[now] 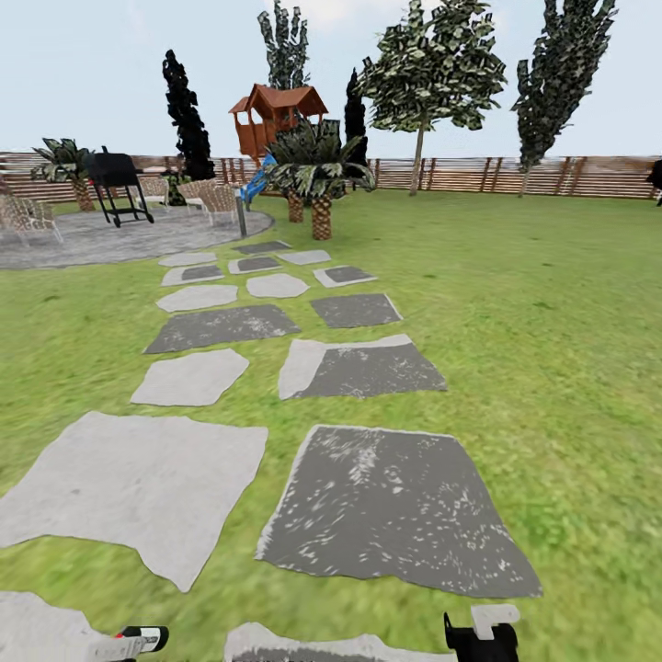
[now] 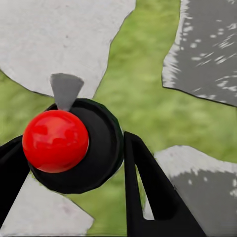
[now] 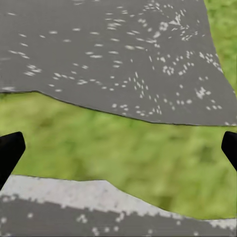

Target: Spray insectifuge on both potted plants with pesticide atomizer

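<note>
The left claw (image 2: 74, 192) grips the atomizer (image 2: 74, 145) around its black body, red cap toward the camera; it looks rigid, light and smooth, best held mid-body. The right claw (image 3: 118, 148) hangs open over stepping stones (image 1: 368, 368). A patio (image 1: 119, 241) lies at 11 o'clock.

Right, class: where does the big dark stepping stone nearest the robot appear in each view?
Head view: the big dark stepping stone sits lower centre-right.
Left wrist view: that picture's upper right corner.
Right wrist view: across that picture's top.
Shared landmark: the pale-edged stone beside it, across grass.
</note>
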Controlling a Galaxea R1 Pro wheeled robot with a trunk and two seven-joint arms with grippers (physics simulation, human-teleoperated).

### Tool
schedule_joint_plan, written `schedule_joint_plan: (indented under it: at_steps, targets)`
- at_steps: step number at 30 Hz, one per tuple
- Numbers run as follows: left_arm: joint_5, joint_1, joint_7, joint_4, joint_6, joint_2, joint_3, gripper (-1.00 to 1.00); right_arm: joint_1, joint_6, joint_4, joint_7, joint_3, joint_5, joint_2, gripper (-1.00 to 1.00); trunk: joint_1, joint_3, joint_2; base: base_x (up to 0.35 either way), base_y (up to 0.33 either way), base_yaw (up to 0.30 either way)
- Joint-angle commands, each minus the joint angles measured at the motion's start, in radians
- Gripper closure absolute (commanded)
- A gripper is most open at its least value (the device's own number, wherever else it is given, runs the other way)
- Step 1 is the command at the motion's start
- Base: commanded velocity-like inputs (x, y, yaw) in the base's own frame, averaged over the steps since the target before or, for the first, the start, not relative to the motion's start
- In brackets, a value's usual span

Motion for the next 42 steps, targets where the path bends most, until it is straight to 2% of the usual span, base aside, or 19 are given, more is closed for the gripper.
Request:
schedule_joint_plan:
  at_steps: [1,16,20,24,28,33,42]
  targets:
    - [0.01,-0.001,-0.008,0.002,0.0,0.0,0.0,1.0,-0.001,-0.004,0.001,-0.003,-0.006,0.011,0.0,-1.0,0.0,-0.002,0.0,-0.001,0.0,0.254]
    - [0.011,-0.001,-0.007,0.0,0.001,0.004,0.001,1.0,-0.001,-0.004,0.0,-0.003,-0.006,0.01,0.001,-1.0,0.0,-0.015,0.0,0.0,0.0,0.25]
    - [0.02,-0.001,-0.004,0.0,0.001,0.002,0.001,1.0,-0.001,-0.005,0.0,-0.003,-0.006,0.01,0.001,-1.0,0.0,-0.018,0.0,0.0,0.0,0.249]
    - [0.05,-0.001,0.035,0.0,0.0,0.0,0.0,1.0,-0.001,-0.006,0.0,-0.003,-0.006,0.009,0.001,-1.0,0.0,-0.022,0.0,0.0,0.0,0.249]
    - [0.059,-0.001,0.083,0.0,-0.001,-0.001,-0.002,1.0,0.0,-0.006,0.0,-0.003,-0.007,0.01,0.0,-1.0,0.0,-0.026,0.0,0.0,0.0,0.249]
    - [0.059,-0.001,0.095,0.0,-0.002,-0.001,-0.002,1.0,-0.001,-0.006,0.001,-0.003,-0.006,0.01,0.0,-1.0,0.0,-0.03,0.0,0.0,0.0,0.249]
    - [0.059,-0.001,0.096,0.002,-0.002,-0.001,-0.003,1.0,-0.001,-0.006,0.001,-0.003,-0.006,0.011,0.0,-1.0,0.0,-0.038,0.0,-0.287,0.0,0.249]
